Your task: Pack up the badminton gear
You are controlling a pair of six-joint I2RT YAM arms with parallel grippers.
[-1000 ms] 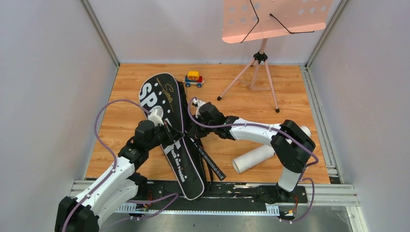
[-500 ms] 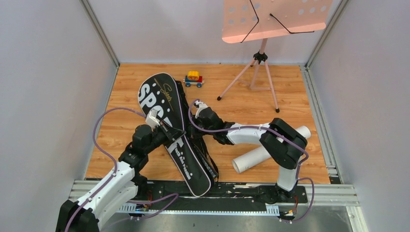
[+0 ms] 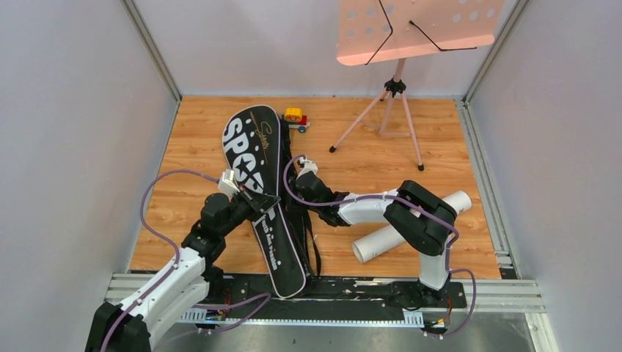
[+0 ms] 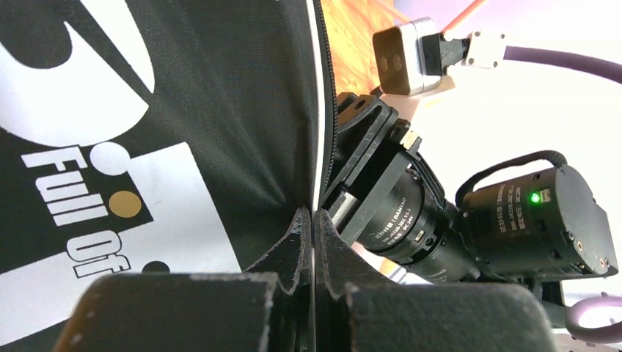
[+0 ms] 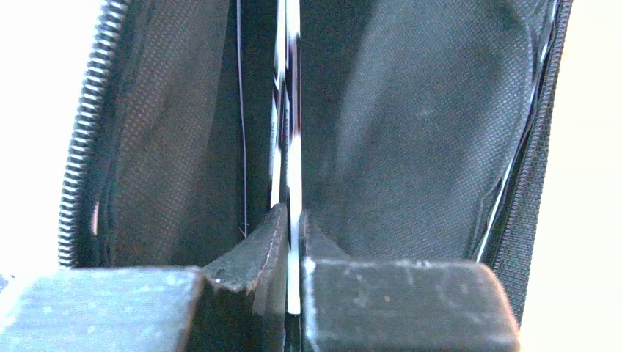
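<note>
The long black bag (image 3: pixel 262 158) lettered SPORT lies lengthwise on the wooden floor, its round end near the back. My left gripper (image 3: pixel 258 199) is shut on the bag's upper flap at its piped edge (image 4: pixel 320 132); the closed jaws (image 4: pixel 314 218) pinch the fabric. My right gripper (image 3: pixel 297 183) reaches in from the bag's open right side. It is shut (image 5: pixel 291 220) on a thin white racket shaft (image 5: pixel 293 110) running into the bag's dark lining (image 5: pixel 411 132). The white tube (image 3: pixel 411 224) lies on the floor right of the bag, partly under the right arm.
A small toy car (image 3: pixel 295 117) sits at the bag's round end, touching or nearly so. The pink music stand (image 3: pixel 400 88) stands at the back right on a tripod. Grey walls close in both sides. The right arm's wrist motor (image 4: pixel 469 220) is close beside my left fingers.
The bag has swung so its round end moved right and back toward the toy car. Both arms moved with it, the right elbow folding leftward. Both grips are unchanged.
</note>
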